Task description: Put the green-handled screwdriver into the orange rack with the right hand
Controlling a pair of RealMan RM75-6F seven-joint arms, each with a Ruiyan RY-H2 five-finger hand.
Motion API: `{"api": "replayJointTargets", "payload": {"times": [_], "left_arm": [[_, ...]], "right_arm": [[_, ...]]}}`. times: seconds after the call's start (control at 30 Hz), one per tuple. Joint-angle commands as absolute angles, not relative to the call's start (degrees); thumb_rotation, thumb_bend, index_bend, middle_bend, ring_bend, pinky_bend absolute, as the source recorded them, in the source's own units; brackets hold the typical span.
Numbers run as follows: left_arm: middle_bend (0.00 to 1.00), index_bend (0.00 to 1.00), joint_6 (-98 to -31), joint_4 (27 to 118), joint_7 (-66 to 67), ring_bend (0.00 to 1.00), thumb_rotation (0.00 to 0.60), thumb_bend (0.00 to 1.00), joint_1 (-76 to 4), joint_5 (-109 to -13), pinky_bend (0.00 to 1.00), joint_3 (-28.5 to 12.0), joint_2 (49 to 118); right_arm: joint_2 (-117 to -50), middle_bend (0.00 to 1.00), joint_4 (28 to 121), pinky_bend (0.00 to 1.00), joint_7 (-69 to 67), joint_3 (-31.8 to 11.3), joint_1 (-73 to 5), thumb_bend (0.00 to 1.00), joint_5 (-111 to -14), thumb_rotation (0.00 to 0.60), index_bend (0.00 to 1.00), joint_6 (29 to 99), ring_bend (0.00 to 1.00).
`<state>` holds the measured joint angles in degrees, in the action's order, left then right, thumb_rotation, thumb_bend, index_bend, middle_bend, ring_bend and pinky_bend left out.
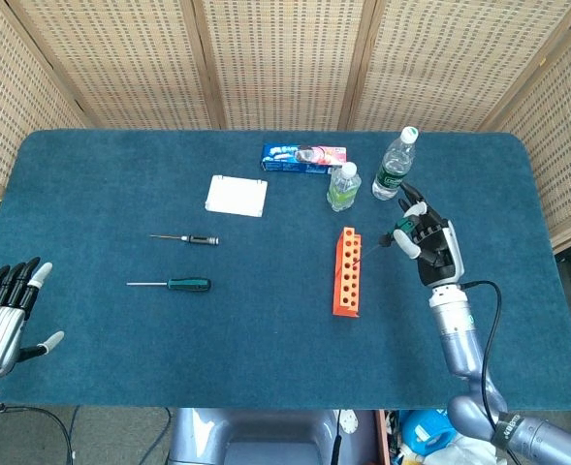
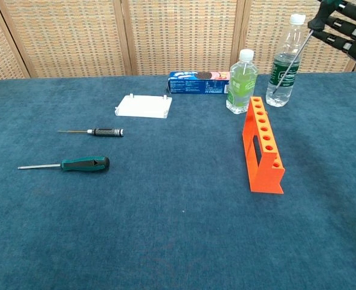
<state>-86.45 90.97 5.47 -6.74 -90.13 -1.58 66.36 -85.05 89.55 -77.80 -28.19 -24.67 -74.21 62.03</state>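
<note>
Left hand: the left hand (image 1: 9, 315) sits at the near left edge of the tabletop (image 1: 266, 358), fingers spread apart and holding nothing; only the head view shows it.
Green-handled tool on the cloth: a screwdriver with a dark green handle (image 2: 84, 164) lies flat at the near left, shaft pointing left, well apart from the rack.
Black-handled screwdriver: a slimmer one (image 2: 105, 131) lies just beyond it, also flat with its tip to the left.
Orange rack: the orange rack (image 2: 263, 145) stands upright right of centre, its row of holes running from near to far; no tool shows standing in the holes.
Right hand: the right hand (image 1: 428, 240) is raised just right of the rack, fingers closed around a green-handled screwdriver (image 1: 397, 232).
Held tool: its thin shaft slants down and left toward the far end of the rack; in the chest view the tip seems to hang in front of the taller bottle, though whether it touches the rack is hard to tell.
White plate: a flat white plate (image 2: 144, 106) lies further back, left of centre.
Bottles: a short bottle of green drink (image 2: 241, 75) and a taller clear bottle (image 2: 284, 63) stand side by side beyond the rack.
Blue packet: a blue packet (image 2: 199, 83) lies at the far side, left of the bottles.
</note>
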Motion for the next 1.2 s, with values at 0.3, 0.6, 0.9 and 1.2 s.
{"api": "replayJointTargets", "payload": {"times": [0.3,0.6,0.9,1.2], "left_arm": [[0.00,0.00,-86.6,91.2,4.9,0.00,0.600,0.00,-6.7,-89.9,0.00,-1.8,66.1],[0.00,0.00,-86.2,91.1,5.4,0.00,0.600,0.00,-6.9,-89.9,0.00,-1.7,66.3],[0.00,0.00,-86.3,91.3,5.9,0.00,0.600,0.00,-6.9,-90.0,0.00,-1.6,66.4],[0.00,0.00,-85.8,91.0,6.0,0.00,0.600,0.00,-7.1,-89.7,0.00,-1.6,66.6]], "right_arm": [[-87.3,0.15,85.5,0.00,-78.5,-26.6,-25.8,0.21,-75.3,0.600,0.73,63.4,0.00],[-88.5,0.15,82.4,0.00,-79.3,-26.0,-26.3,0.21,-75.2,0.600,0.73,64.0,0.00],[-89.4,0.15,80.8,0.00,-79.1,-25.8,-26.7,0.21,-75.0,0.600,0.73,64.9,0.00],[-91.6,0.15,78.7,0.00,-78.4,-25.5,-27.5,0.21,-74.7,0.600,0.73,65.7,0.00]]}}
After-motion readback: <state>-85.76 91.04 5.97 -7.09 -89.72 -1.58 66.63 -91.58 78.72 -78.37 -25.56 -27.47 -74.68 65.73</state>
